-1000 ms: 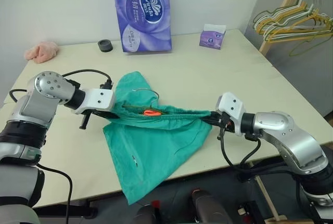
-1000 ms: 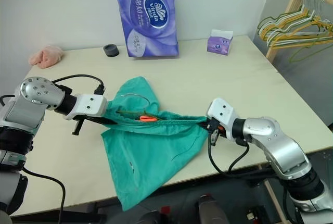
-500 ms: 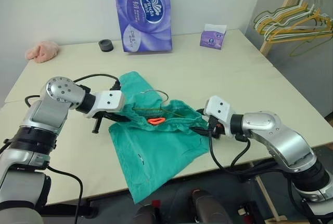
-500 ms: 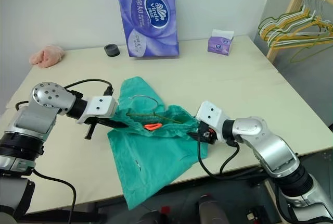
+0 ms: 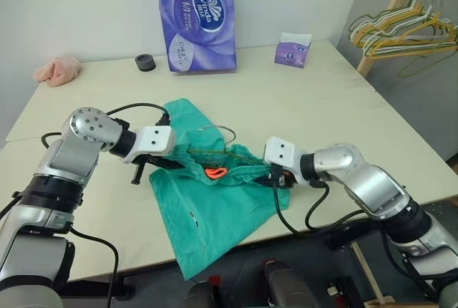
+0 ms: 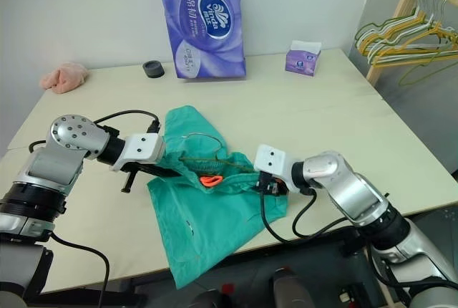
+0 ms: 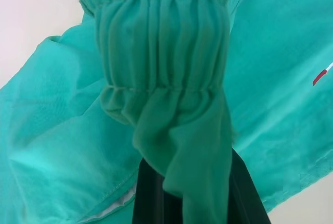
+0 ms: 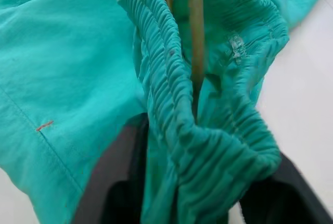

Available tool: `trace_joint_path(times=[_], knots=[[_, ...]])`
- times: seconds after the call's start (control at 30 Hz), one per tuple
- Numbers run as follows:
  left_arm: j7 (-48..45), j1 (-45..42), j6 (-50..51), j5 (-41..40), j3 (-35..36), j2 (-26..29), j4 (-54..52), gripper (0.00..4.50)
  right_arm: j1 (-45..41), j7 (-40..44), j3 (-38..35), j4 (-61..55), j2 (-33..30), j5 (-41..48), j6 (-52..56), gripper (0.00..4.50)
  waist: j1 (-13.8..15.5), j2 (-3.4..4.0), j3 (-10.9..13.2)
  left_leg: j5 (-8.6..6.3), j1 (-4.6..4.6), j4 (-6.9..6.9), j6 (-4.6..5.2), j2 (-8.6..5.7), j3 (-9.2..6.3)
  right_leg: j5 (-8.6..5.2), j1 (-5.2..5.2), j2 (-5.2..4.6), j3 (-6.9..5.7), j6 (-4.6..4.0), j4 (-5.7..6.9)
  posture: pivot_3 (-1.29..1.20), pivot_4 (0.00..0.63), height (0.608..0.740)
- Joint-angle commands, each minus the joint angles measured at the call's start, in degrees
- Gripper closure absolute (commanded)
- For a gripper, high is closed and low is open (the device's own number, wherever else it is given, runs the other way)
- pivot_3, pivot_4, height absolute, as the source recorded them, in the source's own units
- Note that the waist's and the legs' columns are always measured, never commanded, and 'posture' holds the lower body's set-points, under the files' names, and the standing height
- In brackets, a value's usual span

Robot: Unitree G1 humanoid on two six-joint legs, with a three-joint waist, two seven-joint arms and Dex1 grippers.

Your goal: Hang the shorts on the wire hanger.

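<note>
Shorts [image 5: 215,200] of teal-green fabric lie bunched at the near middle of the cream table [image 5: 322,100], one leg drooping over the front edge. The gathered waistband leaves both sets of fingertips partly in sight in the head views. The left gripper [image 5: 166,160], reaching in from the left with its arm bent, is clamped tight on a fold of waistband, as its wrist view shows. The right gripper [image 5: 275,176] points inward from the right; its black fingers [image 8: 112,182] stand apart, straddling the waistband. The wire hanger [image 5: 215,152] is mostly buried in the waistband, its hook rising behind beside an orange tag [image 5: 215,172]. Farther back stand a purple tissue pack [image 5: 195,18], a small tissue box [image 5: 292,50], a black roll [image 5: 144,62] and a pink cloth [image 5: 57,69].
</note>
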Motion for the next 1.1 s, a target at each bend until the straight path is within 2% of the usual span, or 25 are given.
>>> trace_joint_path(times=[0.03,0.1,0.13,0.17,0.27,0.6,0.8,0.9,1.0,1.1], knots=[[0.4,-0.5,-0.2,-0.8,1.6,-0.1,-2.3,4.5,-2.3,2.5,0.4,1.2,0.5,-1.5,-2.3,3.66,0.1,0.0,0.0,0.0,0.0,0.0,0.0,0.0,0.0,0.0,0.0,0.0,0.0,0.0,0.0,-0.22,0.101,0.74],[1.1,-0.1,0.4,-1.2,1.9,-0.4,-2.6,4.5,-2.9,3.7,0.6,2.0,0.6,-1.9,-3.2,4.37,0.1,0.0,0.0,0.0,0.0,0.0,0.0,0.0,0.0,0.0,0.0,-0.01,0.0,0.0,0.0,-0.22,0.101,0.74],[1.3,-0.2,2.2,-1.9,2.3,-0.8,-2.9,4.5,-3.0,4.3,0.5,2.3,0.6,-2.1,-3.5,4.46,0.1,0.0,0.0,0.0,0.0,0.0,0.0,-0.01,0.0,0.0,0.0,-0.01,0.01,0.0,0.0,-0.22,0.101,0.74],[1.2,-0.2,3.4,-2.8,2.5,-1.2,-3.2,3.97,-3.1,4.7,0.3,2.4,0.7,-2.2,-3.6,4.5,0.2,0.0,0.0,0.0,0.0,0.01,0.0,-0.01,0.0,0.0,0.0,-0.01,0.0,0.0,0.0,-0.22,0.1,0.74],[1.1,-0.4,4.3,-3.5,3.0,-1.4,-3.2,3.15,-3.0,5.8,-0.6,2.5,0.8,-2.2,-3.8,4.5,0.1,0.0,0.0,0.0,-0.01,0.02,0.0,-0.01,-0.01,0.0,0.0,-0.02,0.01,0.0,0.0,-0.22,0.099,0.74],[4.3,-4.4,2.8,-3.8,7.8,-0.5,9.6,0.05,-0.3,8.6,-7.0,-2.0,-2.2,2.8,1.4,4.5,0.1,0.0,0.0,0.0,-0.04,0.01,0.0,0.0,-0.05,0.01,-0.04,-0.02,-0.04,-0.01,0.01,-0.24,0.095,0.74],[18.1,-11.6,-7.3,-1.4,12.5,-2.6,23.4,0.02,2.9,7.1,-14.9,-4.3,-4.1,8.9,11.5,4.5,0.3,-0.02,0.0,0.0,-0.06,0.05,-0.01,-0.05,-0.06,0.01,-0.03,-0.1,-0.06,-0.01,0.0,-0.23,0.09,0.74],[20.0,-12.3,-8.5,-1.8,13.5,-2.9,25.4,0.02,6.0,3.3,-22.1,-6.1,-3.2,13.4,20.9,4.5,0.3,-0.02,0.0,0.0,-0.07,0.04,-0.01,-0.05,-0.06,0.01,-0.04,-0.12,-0.05,-0.01,0.01,-0.23,0.091,0.74],[15.7,-8.5,-2.3,-6.8,15.0,-3.9,19.6,0.02,10.6,-0.6,-28.5,-8.6,-3.3,16.2,28.5,4.5,0.2,0.0,0.0,0.0,-0.08,0.01,-0.01,-0.05,-0.06,0.01,-0.05,-0.13,-0.03,-0.01,0.02,-0.24,0.095,0.74],[11.0,-2.2,8.6,-13.5,15.5,-4.6,7.1,0.02,15.8,-4.3,-34.2,-11.0,-3.2,17.5,32.1,4.5,0.2,0.0,0.0,0.0,-0.08,-0.02,-0.01,-0.05,-0.06,0.01,-0.05,-0.13,-0.01,-0.01,0.02,-0.26,0.098,0.74]])
